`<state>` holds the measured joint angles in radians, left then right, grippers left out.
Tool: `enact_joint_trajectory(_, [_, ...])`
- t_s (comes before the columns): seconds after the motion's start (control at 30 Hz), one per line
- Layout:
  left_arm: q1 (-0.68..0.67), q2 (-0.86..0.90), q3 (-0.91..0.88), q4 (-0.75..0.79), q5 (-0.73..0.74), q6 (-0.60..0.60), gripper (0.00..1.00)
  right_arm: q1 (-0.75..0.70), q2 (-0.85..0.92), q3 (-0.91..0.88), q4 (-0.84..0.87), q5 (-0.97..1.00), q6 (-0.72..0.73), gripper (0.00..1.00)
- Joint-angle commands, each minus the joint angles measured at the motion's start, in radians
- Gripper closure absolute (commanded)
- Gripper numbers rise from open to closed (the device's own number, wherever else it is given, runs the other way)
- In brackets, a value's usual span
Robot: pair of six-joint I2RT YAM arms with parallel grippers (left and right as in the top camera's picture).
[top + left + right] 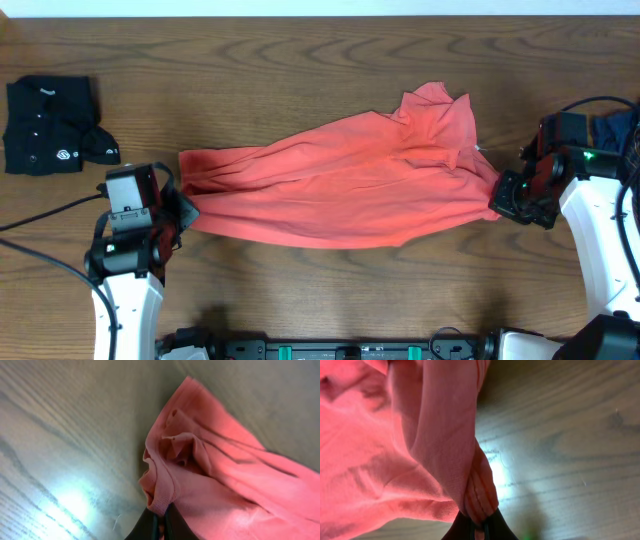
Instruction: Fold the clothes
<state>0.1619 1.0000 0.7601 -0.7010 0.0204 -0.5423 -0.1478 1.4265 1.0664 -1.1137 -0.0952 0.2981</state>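
The coral-red T-shirt [340, 185] is stretched left to right across the middle of the table, bunched and wrinkled, its lettering hidden. My left gripper [183, 212] is shut on the shirt's left end; in the left wrist view the fingers [161, 525] pinch a ribbed edge of the shirt [210, 475]. My right gripper [500, 195] is shut on the right end; in the right wrist view the fingers [480, 527] clamp a gathered bunch of the shirt [420, 435]. A black item with white printed marks lies at far left. A dark blue garment [615, 130] shows at the right edge.
The wooden table [300, 60] runs bare behind the shirt. Black cables [40, 215] trail by the left arm, and another cable [590, 102] loops over the right arm. The arm bases stand along the front edge.
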Motion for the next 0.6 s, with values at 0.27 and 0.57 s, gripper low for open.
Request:
enact_joint_trajectory(0.27, [0.004, 0.085, 0.02, -0.046, -0.002, 0.01, 0.94, 0.018, -0.001, 0.019, -0.02, 0.009, -0.045, 0.99])
enact_joint_trajectory(0.57, [0.004, 0.156, 0.02, -0.015, -0.003, 0.01, 0.94, 0.11, 0.004, 0.12, 0.07, 0.007, -0.017, 0.99])
